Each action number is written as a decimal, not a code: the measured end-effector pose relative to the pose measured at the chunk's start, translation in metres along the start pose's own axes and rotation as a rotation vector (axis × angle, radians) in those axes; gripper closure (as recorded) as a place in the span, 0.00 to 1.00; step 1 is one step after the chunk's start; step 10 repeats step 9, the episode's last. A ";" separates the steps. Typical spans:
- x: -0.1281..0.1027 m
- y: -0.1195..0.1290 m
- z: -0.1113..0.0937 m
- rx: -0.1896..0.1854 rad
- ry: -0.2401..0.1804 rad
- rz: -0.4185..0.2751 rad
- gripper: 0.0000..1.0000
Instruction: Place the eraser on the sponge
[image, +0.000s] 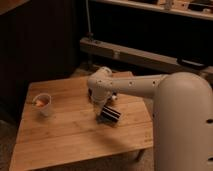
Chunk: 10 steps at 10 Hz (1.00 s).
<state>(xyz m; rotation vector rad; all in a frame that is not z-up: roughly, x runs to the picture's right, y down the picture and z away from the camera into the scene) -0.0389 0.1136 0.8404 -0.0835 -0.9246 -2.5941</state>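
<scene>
Nearest, the big white arm (185, 125) fills the right side and reaches left over the wooden surface (65, 142). The end effector (103, 107) sits low near mid-surface, w/ the black striped eraser (110, 115) tilted just under it. Can't tell if it's gripping. A cup (44, 105) w/ orange contents stands well to the left.

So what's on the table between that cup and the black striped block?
Only bare wooden table in the camera view, between cup and eraser; the gripper is at the eraser's upper end.
</scene>
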 end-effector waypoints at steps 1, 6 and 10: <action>0.001 -0.001 0.000 0.002 -0.001 -0.003 0.22; 0.005 0.000 -0.005 -0.007 -0.012 0.014 0.20; 0.006 0.004 -0.006 -0.026 -0.021 0.047 0.20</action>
